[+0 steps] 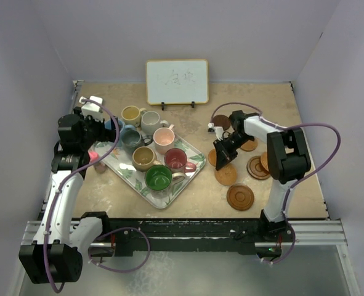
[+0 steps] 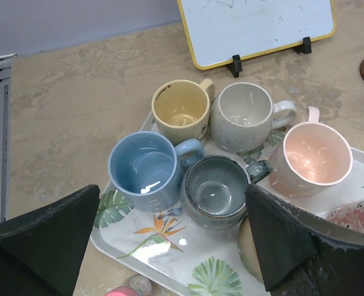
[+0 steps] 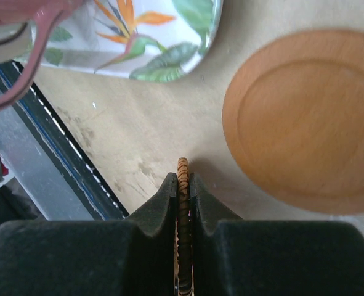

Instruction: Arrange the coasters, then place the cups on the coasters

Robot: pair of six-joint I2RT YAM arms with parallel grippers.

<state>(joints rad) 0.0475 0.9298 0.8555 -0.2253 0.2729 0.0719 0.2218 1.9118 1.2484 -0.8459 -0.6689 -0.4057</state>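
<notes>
Edgewise, found pinched in right claw (image 3: 182, 182): one coaster (image 3: 182, 165), faces sideways, over bare worktop (image 3: 132, 139) between tray (image 3: 163, 37) corner and a flat-lying coaster (image 3: 305, 120). Found left claw (image 2: 169, 197) spread wide above trayed cups (image 2: 146, 169), well apart.

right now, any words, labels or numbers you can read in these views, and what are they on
On the whiteboard: faint handwritten marks, too faint to read.
On the yellow cup: small dark print near the rim, too small to read.
No other writing shows in any view.
</notes>
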